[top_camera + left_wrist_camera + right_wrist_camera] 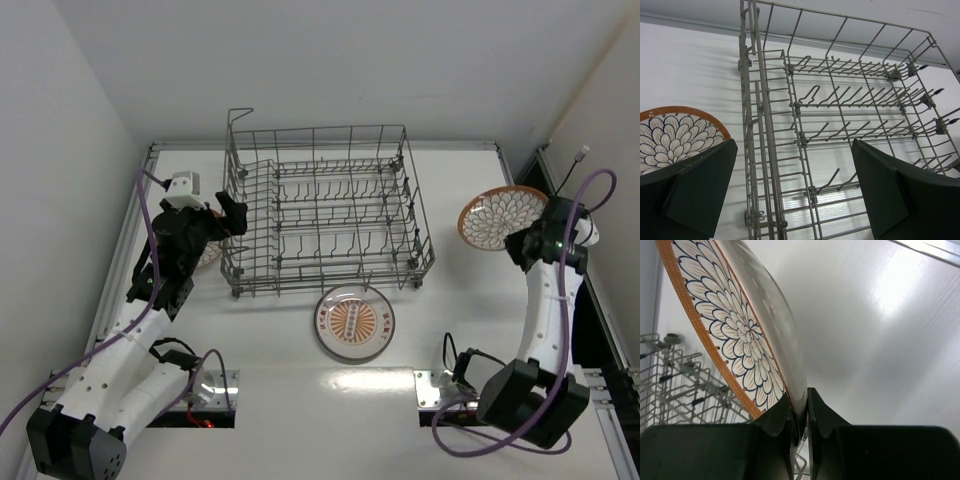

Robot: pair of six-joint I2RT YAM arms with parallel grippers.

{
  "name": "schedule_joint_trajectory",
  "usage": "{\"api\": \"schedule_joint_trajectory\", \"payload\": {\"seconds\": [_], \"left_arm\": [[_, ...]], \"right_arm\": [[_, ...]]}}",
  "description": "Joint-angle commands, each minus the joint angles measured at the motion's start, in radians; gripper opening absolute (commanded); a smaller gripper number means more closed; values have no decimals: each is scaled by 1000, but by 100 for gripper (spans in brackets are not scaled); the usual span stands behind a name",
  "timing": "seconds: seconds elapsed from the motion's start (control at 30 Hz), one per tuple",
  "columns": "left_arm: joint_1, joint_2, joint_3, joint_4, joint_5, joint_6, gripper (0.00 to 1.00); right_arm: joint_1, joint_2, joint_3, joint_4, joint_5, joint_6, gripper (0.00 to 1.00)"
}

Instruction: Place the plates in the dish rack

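The grey wire dish rack stands at the table's middle back, with no plate in it. A plate with an orange centre medallion lies flat in front of it. My right gripper is shut on the rim of a petal-patterned plate and holds it lifted, tilted, to the right of the rack; the wrist view shows the plate pinched between the fingers. My left gripper is open and empty at the rack's left wall. Another petal plate lies beside it, mostly hidden under the arm from above.
White walls close in the table on the left, back and right. A metal rail runs along the table's left edge. Purple cables hang along both arms.
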Motion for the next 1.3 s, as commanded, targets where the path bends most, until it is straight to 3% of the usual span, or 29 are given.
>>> {"api": "schedule_joint_trajectory", "payload": {"seconds": [0.0,0.13,0.2,0.4,0.6,0.93,1.27], "left_arm": [[-9,-13,14,25,-9,11,100],[-9,-13,14,25,-9,11,100],[-9,-13,14,25,0,11,100],[-9,-24,14,25,0,11,100],[-9,-24,14,25,34,2,100],[-18,-24,5,36,35,11,100],[-18,-24,5,36,44,11,100]], "right_arm": [[59,-100,106,46,52,-23,0],[147,-131,218,12,192,-64,0],[216,-163,206,73,230,-124,0],[353,-203,140,248,134,-251,0],[547,-96,203,228,195,-371,0],[896,77,221,196,658,-423,0],[1007,198,342,104,980,-370,0]]}}
